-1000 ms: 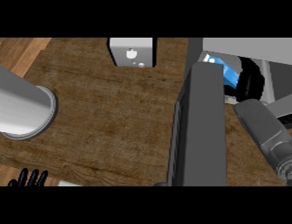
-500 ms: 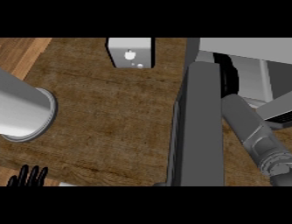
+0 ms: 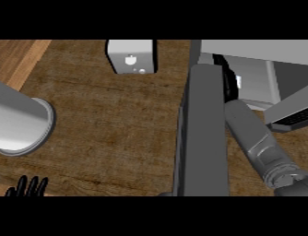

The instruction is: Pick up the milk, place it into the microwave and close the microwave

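Microwave (image 3: 252, 83) stands at the counter's (image 3: 116, 120) right rear, its open door (image 3: 201, 133) edge-on to its left. 1 cylinder (image 3: 10, 122) sits far left, 1 small box (image 3: 131, 56) rear centre.

One microwave (image 3: 265, 48) stands on one wooden counter (image 3: 116, 115), and it has one door (image 3: 201, 133), seen edge-on. One small white box (image 3: 131, 56) sits at the counter's far side. One large grey cylinder (image 3: 10, 122) shows at the left. One grey forearm (image 3: 255, 138) shows at the right. One hand is plainly in view, the left hand (image 3: 27, 186) at the lower edge. Whether the black sliver beyond the forearm is a second hand cannot be told.
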Tool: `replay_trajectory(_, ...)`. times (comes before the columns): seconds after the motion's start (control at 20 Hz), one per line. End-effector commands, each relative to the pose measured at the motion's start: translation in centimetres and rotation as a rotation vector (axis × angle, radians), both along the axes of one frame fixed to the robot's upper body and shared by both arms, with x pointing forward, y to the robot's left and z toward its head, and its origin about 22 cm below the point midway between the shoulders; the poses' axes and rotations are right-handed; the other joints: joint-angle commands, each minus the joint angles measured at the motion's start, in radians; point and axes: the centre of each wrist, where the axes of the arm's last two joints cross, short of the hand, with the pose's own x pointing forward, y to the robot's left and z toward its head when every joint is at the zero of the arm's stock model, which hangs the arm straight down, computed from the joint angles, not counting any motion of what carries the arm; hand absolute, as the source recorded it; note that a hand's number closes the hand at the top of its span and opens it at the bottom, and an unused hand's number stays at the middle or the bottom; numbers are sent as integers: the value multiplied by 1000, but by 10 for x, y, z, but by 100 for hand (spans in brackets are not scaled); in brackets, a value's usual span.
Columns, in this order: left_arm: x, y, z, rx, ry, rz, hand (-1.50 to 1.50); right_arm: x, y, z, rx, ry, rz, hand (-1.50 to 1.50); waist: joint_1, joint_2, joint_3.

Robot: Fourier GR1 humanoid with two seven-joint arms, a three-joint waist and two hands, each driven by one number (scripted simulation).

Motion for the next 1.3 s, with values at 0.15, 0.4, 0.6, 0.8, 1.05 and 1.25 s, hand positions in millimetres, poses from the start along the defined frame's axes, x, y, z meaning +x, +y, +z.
replay_trajectory(0.15,-4,4,-2,12,5,8,-150,-13,-5,-19,238,1,104,-150,-41,-11,0)
replay_trajectory(0.4,-10,-12,6,-4,-2,-14,-150,-33,-8,-45,381,39,167,-150,-60,-22,-1)
replay_trajectory(0.6,-12,-2,6,-3,20,24,-150,-49,-10,-63,426,32,180,-150,-88,-38,-4)
replay_trajectory(0.8,-13,-6,5,2,38,20,-150,-59,-27,-73,449,10,184,-150,-95,-38,-4)
replay_trajectory(1.05,-21,-12,-6,5,57,18,-150,-81,-47,-93,504,8,231,-150,-113,-48,-6)
replay_trajectory(1.25,-31,-7,15,14,71,23,-150,-94,-53,-104,559,44,308,-150,-130,-58,-7)
